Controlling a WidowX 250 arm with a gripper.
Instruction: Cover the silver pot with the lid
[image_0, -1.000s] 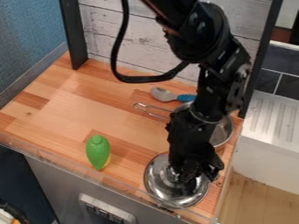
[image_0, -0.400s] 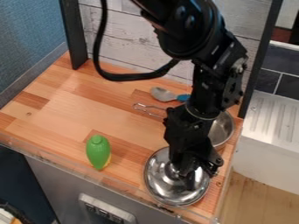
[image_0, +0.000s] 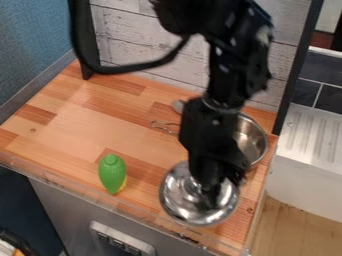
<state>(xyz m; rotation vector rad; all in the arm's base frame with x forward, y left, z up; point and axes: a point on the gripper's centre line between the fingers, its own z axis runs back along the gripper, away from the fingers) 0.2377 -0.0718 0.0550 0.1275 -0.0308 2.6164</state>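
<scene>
The black gripper (image_0: 211, 194) hangs over the counter's front right part, shut on the knob of the silver lid (image_0: 177, 199). The lid's shiny round top faces up, and the gripper hides part of its right side. Behind it and to the right stands the silver pot (image_0: 254, 137), its open top facing up. The arm covers the pot's left part, and its wire handle (image_0: 163, 126) points left.
A green and yellow toy vegetable (image_0: 112, 173) lies left of the lid. Behind the pot handle is a partly hidden spoon (image_0: 178, 105). A clear rim (image_0: 87, 191) edges the counter's front; a wooden wall stands behind.
The gripper and lid have moved slightly up in the view, away from the front edge. The upper arm has swung left, uncovering more of the pot and covering more of the spoon.
</scene>
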